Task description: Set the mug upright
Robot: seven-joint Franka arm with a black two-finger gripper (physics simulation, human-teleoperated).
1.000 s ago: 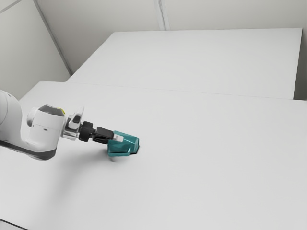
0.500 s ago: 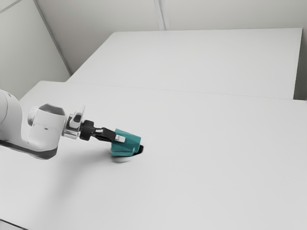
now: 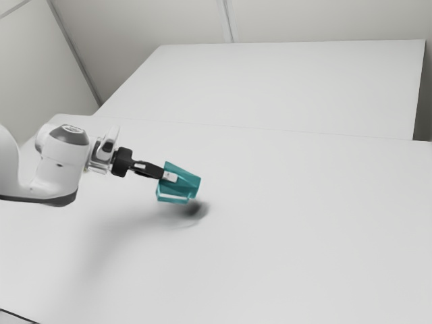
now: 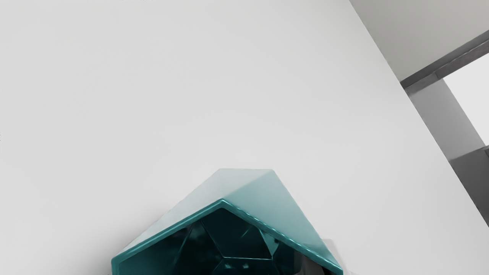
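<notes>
One black gripper pinches the wall of the teal mug, which hangs tilted, mouth facing back toward the hand. Beneath it a dark shadow lies apart on the white worktop, well in from the edges.

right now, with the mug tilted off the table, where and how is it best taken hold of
Probably by its side wall at the rim, coming from the open-mouth side, one finger inside and one outside. The mug has its mouth facing the hand, and its thin, flat-faceted wall suits a pinch. The gripper holds it that way.
</notes>
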